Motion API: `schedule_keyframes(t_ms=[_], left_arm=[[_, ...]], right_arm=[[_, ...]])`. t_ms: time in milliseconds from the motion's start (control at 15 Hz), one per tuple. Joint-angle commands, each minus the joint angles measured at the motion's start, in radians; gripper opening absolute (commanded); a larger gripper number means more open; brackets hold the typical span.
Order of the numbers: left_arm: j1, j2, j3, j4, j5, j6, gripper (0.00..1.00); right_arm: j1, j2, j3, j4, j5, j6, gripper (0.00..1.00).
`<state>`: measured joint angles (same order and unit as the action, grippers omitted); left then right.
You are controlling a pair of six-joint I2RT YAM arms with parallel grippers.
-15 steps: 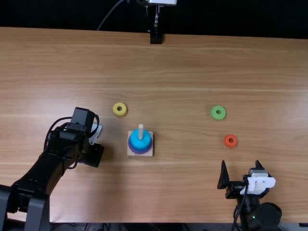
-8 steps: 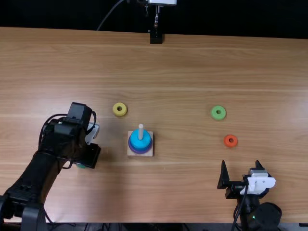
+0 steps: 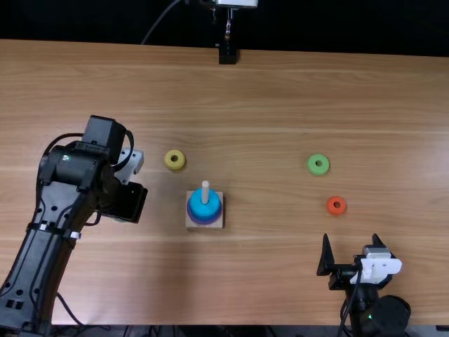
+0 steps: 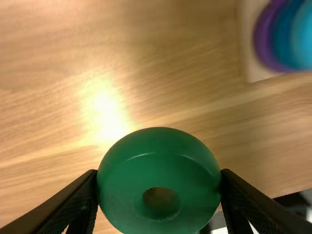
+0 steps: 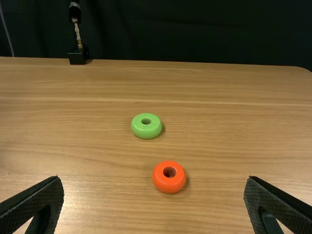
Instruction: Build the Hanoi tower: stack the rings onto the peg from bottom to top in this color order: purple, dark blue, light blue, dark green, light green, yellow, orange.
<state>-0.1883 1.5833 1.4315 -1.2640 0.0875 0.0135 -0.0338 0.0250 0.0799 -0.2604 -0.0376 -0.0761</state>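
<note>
My left gripper [image 3: 128, 203] hangs left of the wooden base [image 3: 214, 223]. In the left wrist view the left gripper [image 4: 159, 187] is shut on the dark green ring [image 4: 161, 165], hole facing the camera. On the base a light blue ring [image 3: 204, 202] lies around the peg [image 3: 205, 189], above a purple ring [image 3: 205, 221]; a darker blue ring [image 4: 284, 36] is between them. The yellow ring [image 3: 175, 159] lies behind and left of the base. At the near right my right gripper [image 3: 356, 254] is open and holds nothing; beyond it lie the orange ring [image 3: 336, 205] and light green ring [image 3: 318, 164].
A black stand [image 3: 227, 55] is at the table's far edge. The table [image 3: 266, 105] runs back to a dark curtain. Cables hang along the left arm and at the near edge.
The left gripper has risen almost straight up, carrying the dark green ring. The right arm and the rings on the table have stayed put.
</note>
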Motion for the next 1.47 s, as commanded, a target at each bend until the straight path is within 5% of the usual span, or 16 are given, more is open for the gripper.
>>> schedule_keyframes(t_ms=[0,133,267,867,1400], left_arm=[[-0.007,-0.046,0.030,0.012,0.056,-0.071,0.15],[-0.016,-0.105,0.018,0.143,0.065,-0.155,0.04],[-0.060,-0.108,0.015,0.185,0.063,-0.196,0.04],[-0.148,0.093,0.415,-0.264,0.047,-0.194,0.04],[-0.273,0.238,0.514,-0.273,0.047,-0.194,0.04]], right_arm=[[-0.012,-0.025,-0.068,-0.079,-0.014,0.004,1.00],[-0.012,-0.025,-0.068,-0.079,-0.014,0.006,1.00],[-0.012,-0.025,-0.068,-0.079,-0.016,0.006,1.00],[-0.012,-0.025,-0.068,-0.079,-0.014,0.004,1.00],[-0.012,-0.025,-0.068,-0.079,-0.014,0.006,1.00]])
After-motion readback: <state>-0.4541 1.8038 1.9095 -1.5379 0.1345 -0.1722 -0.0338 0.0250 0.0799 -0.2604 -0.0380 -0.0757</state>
